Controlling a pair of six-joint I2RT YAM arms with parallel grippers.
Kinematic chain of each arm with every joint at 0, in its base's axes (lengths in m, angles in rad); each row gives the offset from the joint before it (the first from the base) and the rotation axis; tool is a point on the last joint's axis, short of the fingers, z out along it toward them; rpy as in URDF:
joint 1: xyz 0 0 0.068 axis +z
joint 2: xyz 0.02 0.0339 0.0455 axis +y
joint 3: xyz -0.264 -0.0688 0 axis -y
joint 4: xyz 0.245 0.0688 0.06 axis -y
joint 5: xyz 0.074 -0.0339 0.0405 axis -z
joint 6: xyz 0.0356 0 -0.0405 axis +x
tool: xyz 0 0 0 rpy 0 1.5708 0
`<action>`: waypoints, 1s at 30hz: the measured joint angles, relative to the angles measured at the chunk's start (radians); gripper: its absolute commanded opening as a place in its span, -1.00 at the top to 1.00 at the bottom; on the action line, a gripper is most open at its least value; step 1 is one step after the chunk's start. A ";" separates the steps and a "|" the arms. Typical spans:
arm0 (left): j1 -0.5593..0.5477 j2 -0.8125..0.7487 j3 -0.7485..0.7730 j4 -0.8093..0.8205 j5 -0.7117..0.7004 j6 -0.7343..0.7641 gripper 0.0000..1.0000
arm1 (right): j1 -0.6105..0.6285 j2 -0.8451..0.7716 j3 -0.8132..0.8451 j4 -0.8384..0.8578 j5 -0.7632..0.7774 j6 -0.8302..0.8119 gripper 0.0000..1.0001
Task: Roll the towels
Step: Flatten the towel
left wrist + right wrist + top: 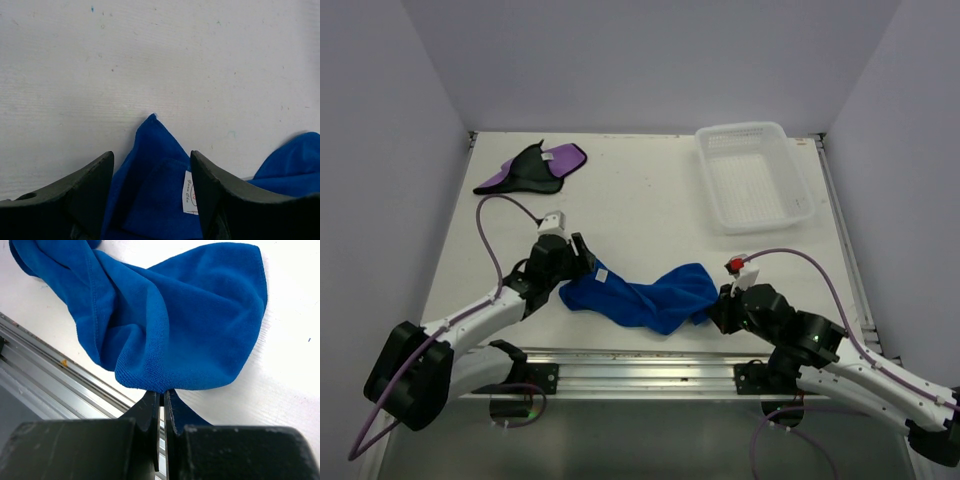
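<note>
The blue towel [650, 295] lies crumpled near the table's front edge, stretched between both arms. My left gripper [582, 262] is at its left end, open: in the left wrist view a pointed corner of the blue towel [150, 190] with a white tag [188, 199] lies between the spread fingers of the left gripper [152, 156], not pinched. My right gripper [715, 312] is shut on the right edge; in its wrist view the blue towel [165, 315] bunches out from the closed tips of the right gripper [162, 392]. The purple-and-black towel [532, 168] lies at the back left, away from both grippers.
A white mesh basket [755, 130] stands at the back right. A metal rail [640, 365] runs along the table's near edge just in front of the towel. Grey walls enclose the table on three sides.
</note>
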 measured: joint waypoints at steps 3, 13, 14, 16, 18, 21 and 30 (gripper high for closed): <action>0.010 -0.004 -0.027 0.036 0.037 0.004 -0.26 | 0.000 0.000 0.000 0.000 0.000 0.000 1.00; 0.011 0.010 -0.068 0.141 0.132 0.032 -0.16 | 0.000 0.005 0.000 0.000 0.003 0.000 1.00; 0.011 0.016 -0.070 0.147 0.137 0.035 -0.15 | 0.000 0.005 0.000 0.000 0.004 0.000 1.00; 0.011 0.036 -0.070 0.156 0.146 0.043 -0.12 | 0.000 0.005 0.000 0.000 0.004 0.000 1.00; 0.011 0.048 -0.072 0.158 0.153 0.045 -0.08 | 0.000 0.006 0.000 0.000 0.005 0.000 1.00; 0.011 0.050 -0.080 0.172 0.159 0.051 0.00 | 0.000 0.011 0.000 0.000 0.007 0.000 1.00; 0.011 0.050 -0.089 0.191 0.169 0.067 0.80 | 0.000 0.012 0.000 0.000 0.008 0.000 1.00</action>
